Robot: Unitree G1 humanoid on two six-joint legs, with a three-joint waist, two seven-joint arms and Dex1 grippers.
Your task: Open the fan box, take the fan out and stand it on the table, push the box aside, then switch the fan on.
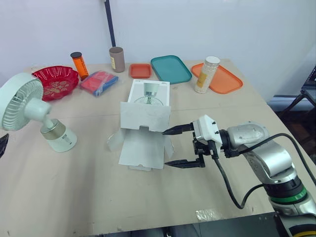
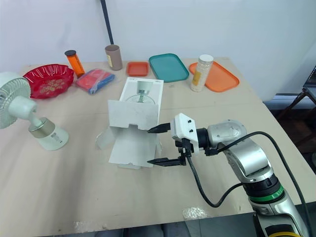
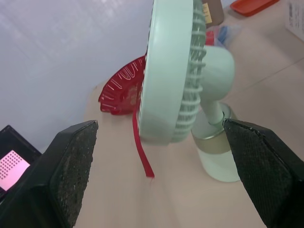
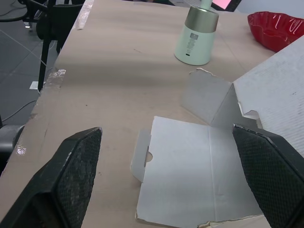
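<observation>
Cardboard box (image 1: 145, 123) lies open mid-desk (image 1: 74, 197) with its flaps splayed, and the fan (image 1: 29, 111) stands well off to its left. The right gripper (image 1: 164, 148) is spread wide just beside the box's right edge. I'd push low on the body, not the floppy flap, and steer away from the fan. The left gripper (image 3: 159, 126) is apart too, short of the fan's head.
</observation>
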